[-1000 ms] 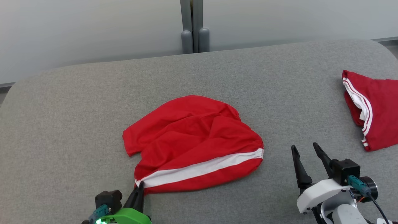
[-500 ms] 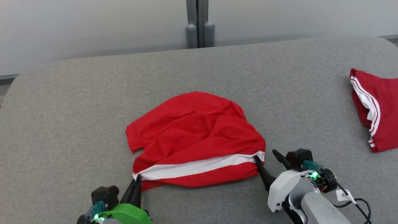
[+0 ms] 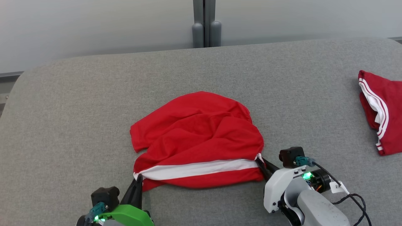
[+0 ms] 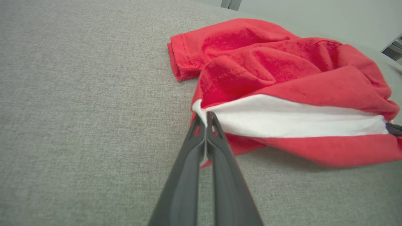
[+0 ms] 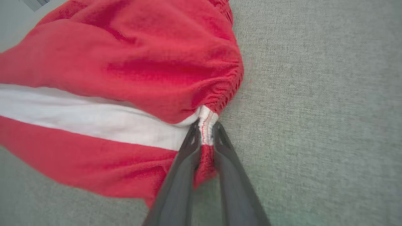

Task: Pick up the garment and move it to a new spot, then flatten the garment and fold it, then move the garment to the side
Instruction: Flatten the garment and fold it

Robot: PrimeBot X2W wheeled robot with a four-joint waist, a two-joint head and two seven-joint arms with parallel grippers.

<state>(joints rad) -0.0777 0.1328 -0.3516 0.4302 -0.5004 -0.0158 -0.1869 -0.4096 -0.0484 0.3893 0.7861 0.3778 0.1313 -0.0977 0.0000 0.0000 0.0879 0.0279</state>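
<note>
Upholstery [image 3: 78,100]; garment [image 3: 194,131] edge in left fingers [image 4: 185,175], right fingers [image 5: 179,175]

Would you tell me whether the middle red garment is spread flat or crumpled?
Crumpled: the garment bunches in rumpled folds on the grey surface, not flat.

A grey, cloth-covered surface [image 3: 75,103] with rounded far corners was seen stretched across the head view. A crumpled red garment [image 3: 198,135] was laid on it near the middle, closer to the near edge, with its white band [image 3: 194,169] turned toward the front. In the left wrist view a shadow was cast on the cloth beneath the garment's front hem. A second red piece [image 3: 388,113], trimmed with thin white stripes, was laid well apart at the right side, partly cut off by the frame.
</note>
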